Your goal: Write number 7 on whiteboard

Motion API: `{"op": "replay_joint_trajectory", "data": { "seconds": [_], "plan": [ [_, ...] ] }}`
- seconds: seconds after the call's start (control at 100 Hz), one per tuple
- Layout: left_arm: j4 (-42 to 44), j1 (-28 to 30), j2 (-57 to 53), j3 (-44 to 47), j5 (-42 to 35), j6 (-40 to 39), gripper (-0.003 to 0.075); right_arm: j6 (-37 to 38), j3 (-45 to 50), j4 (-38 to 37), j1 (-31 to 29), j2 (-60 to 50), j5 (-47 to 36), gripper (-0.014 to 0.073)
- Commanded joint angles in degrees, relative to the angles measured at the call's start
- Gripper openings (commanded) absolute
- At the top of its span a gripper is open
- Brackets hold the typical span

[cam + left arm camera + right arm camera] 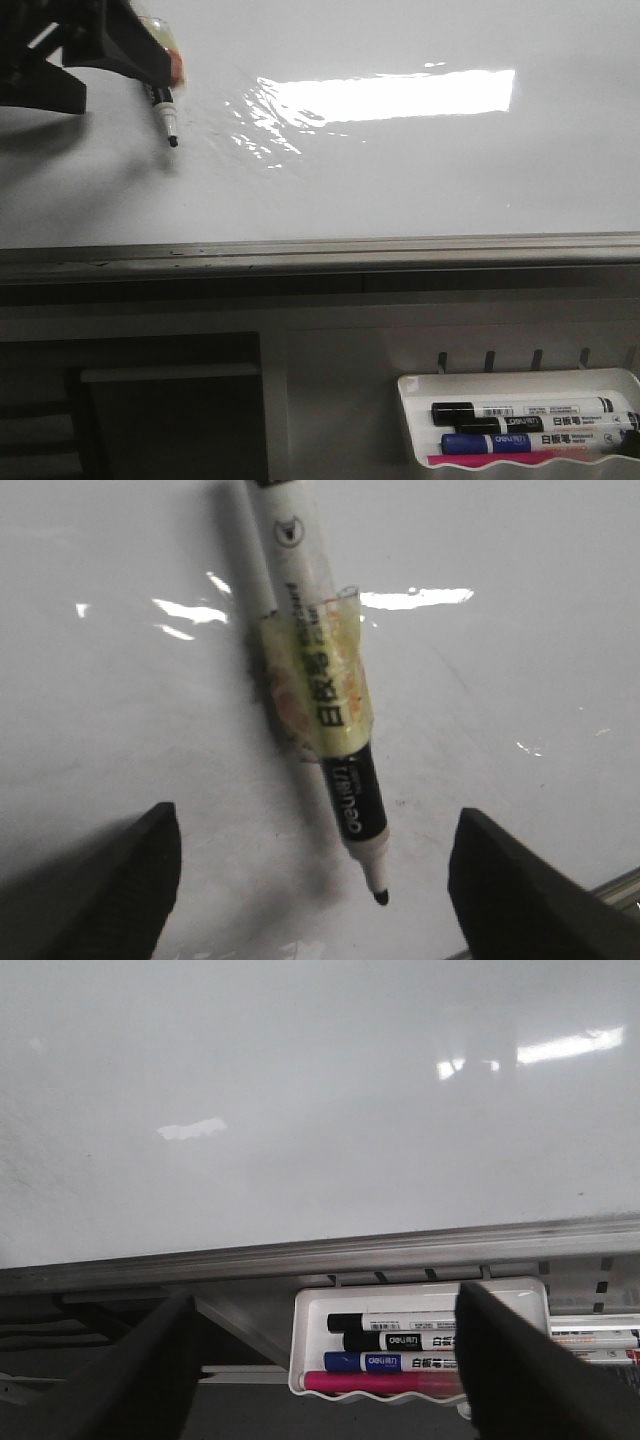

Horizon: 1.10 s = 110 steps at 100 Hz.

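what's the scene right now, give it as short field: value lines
board: whiteboard glossy, glare patch, no stroke visible
marker: black-tipped marker taped to the board, uncapped, tip at or just above the board
left gripper: open, fingers wide either side of the marker
right gripper: open, empty
tray: white marker tray below the board's frame, holding several capped markers
number 7: not yet drawn

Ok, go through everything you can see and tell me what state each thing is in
Large glossy white whiteboard: blank, nothing written.
Taped white-barrelled black marker: uncapped, tip toward the board.
Left tool: open.
Right tool: open, holding nothing.
Small white marker tray: holds capped markers.
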Motion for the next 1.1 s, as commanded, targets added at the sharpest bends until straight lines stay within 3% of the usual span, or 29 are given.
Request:
{"op": "replay_joint_trajectory", "data": {
  "seconds": [0.0,0.22,0.29,0.44,0.74,0.95,1.09],
  "plan": [
    [0.11,-0.83,1.51,-3.72,-2.24,0.32,0.0496,-0.78,-2.08,1.05,-0.32,0.51,-3.93,0.0468],
    [0.11,-0.83,6.65,-6.30,-3.35,0.32,0.0468,-0.78,-2.08,1.05,-0.32,0.51,-4.05,0.0468],
    [0.92,-0.83,6.83,-6.30,-3.12,0.32,0.0354,-0.78,-2.08,1.05,-0.32,0.51,-4.05,0.0468],
    [3.49,-0.83,6.44,-6.30,-0.86,0.32,-0.0022,-0.78,-2.08,1.05,-0.32,0.51,-4.05,0.0468],
    [9.94,-0.83,0.53,-6.30,6.74,0.72,-0.0020,-3.30,-3.01,3.45,-0.32,0.90,-2.31,0.0468],
    [12.79,-1.08,-4.81,-6.30,19.88,6.86,-0.0020,-21.27,-8.90,20.20,-0.32,6.39,9.24,0.0468],
    [15.80,-3.99,-5.78,-6.30,24.24,7.71,-0.0020,-30.02,-13.52,31.12,-0.32,12.61,18.83,0.0468]
  ]
}}
